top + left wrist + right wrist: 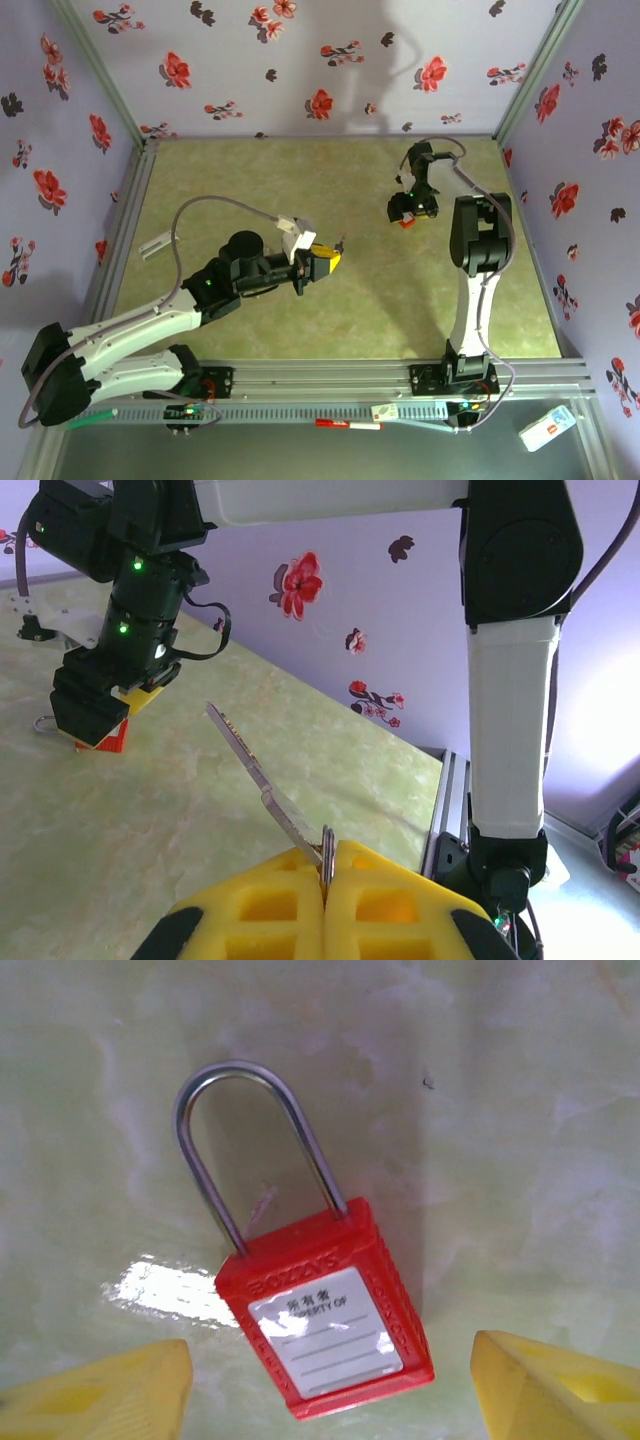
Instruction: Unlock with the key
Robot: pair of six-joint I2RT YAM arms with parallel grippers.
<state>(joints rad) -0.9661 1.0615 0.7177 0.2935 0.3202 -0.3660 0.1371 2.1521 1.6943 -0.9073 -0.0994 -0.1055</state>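
Green marbled tabletop (250, 170), floral lilac walls (240, 60); left jaws clench key (272, 802); right jaws released astride padlock (330, 1340).

You had lilac walls (240, 60) printed with red flowers (432, 72) enclosing a mottled green tabletop (380, 290) left, far and right.

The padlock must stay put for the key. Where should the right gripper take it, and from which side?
Grip the red padlock by its body, not the thin shackle. It lies flat, label up, so come straight down with one finger on each long side. The open right gripper straddles it that way.
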